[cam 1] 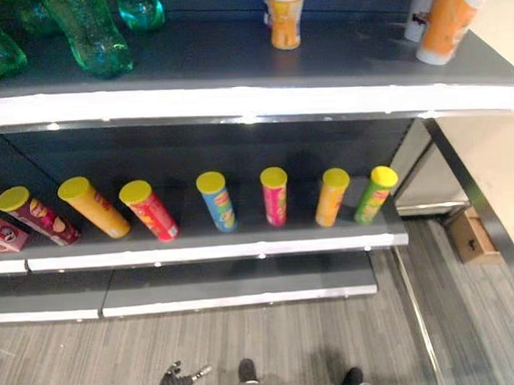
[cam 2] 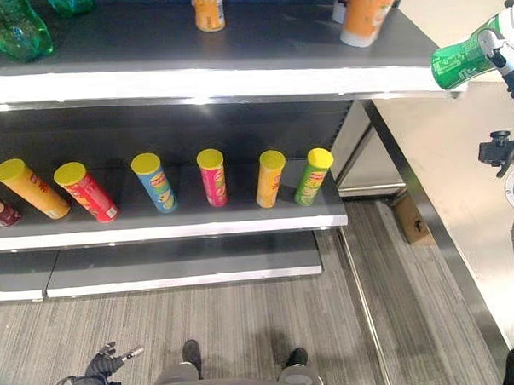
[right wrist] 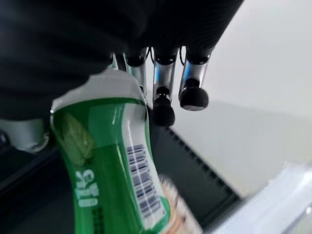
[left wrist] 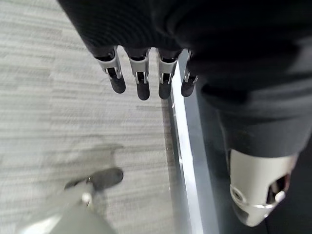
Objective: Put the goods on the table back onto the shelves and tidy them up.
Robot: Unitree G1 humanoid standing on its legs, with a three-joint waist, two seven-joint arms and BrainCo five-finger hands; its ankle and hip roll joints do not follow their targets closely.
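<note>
Right eye view has the green bottle [cam 2: 461, 59] gripped in the right hand [cam 2: 508, 41], level with the top shelf [cam 2: 235, 78] and just off its right end. Left hand [left wrist: 141, 73] hangs low, fingers straight, holding nothing. Swinging in, the bottle could clip the shelf edge or topple the orange canister [cam 2: 367, 13] nearby. Label shows a barcode; lettering unreadable

Grey wood-grain floor [cam 1: 272, 337], small cardboard box [cam 1: 474, 234] beside the shelving, pale wall [cam 2: 459, 141] at right
</note>
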